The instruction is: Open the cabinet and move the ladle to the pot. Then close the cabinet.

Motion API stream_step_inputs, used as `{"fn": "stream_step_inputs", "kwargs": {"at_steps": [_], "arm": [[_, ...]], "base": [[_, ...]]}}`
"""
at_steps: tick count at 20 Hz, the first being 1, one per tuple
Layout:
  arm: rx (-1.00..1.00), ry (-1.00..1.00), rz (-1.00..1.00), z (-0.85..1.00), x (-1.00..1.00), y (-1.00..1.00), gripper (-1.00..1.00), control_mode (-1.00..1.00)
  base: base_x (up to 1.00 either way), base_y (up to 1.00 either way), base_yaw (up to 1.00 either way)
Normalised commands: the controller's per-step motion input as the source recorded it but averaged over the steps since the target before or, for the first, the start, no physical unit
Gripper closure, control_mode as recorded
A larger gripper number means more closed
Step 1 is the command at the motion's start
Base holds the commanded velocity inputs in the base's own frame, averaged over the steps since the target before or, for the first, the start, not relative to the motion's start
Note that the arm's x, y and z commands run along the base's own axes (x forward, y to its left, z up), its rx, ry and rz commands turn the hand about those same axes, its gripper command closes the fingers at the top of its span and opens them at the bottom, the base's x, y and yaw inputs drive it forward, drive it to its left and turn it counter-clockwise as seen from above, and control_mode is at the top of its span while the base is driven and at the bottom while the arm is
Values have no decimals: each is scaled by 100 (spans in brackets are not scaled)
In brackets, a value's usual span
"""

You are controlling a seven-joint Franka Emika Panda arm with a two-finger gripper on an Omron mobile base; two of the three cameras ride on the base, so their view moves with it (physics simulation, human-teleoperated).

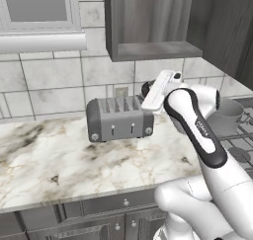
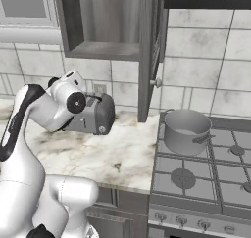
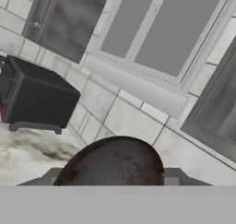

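Hand view — ladle point(image 3: 113, 165) bowl between end effector point(image 3: 110, 181) fingers.

Matt grey metal pot point(image 2: 186, 130); dark wood-grain cabinet point(image 2: 149, 51); brushed grey metal toaster point(image 1: 119, 118); veined, polished marble counter point(image 1: 59, 160); glazed wall tiles point(image 1: 49, 78).

toaster point(image 2: 95, 115) on counter point(image 2: 117, 154) under cabinet point(image 2: 103, 50) | pot point(image 2: 186, 131) on stove point(image 2: 206, 176), right of toaster

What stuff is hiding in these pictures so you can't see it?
- Toaster: right end behind the arm, left base view.
- Pot: partly behind the arm there.
- Cabinet: top cut off by the right base view's edge.
- Gripper: fingers behind a dark rounded object, hand view; open or shut unclear.
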Motion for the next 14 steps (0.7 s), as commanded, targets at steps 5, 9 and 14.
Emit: {"fn": "stream_step_inputs", "kwargs": {"at_steps": [5, 9, 14], "arm": [[0, 3, 4, -30, -1, -8, 100, -100], [0, 2, 8, -31, 4, -30, 100, -100], [0, 0, 3, -30, -19, -50, 100, -100]], "base": [[0, 0, 0], [0, 0, 0], [0, 0, 0]]}}
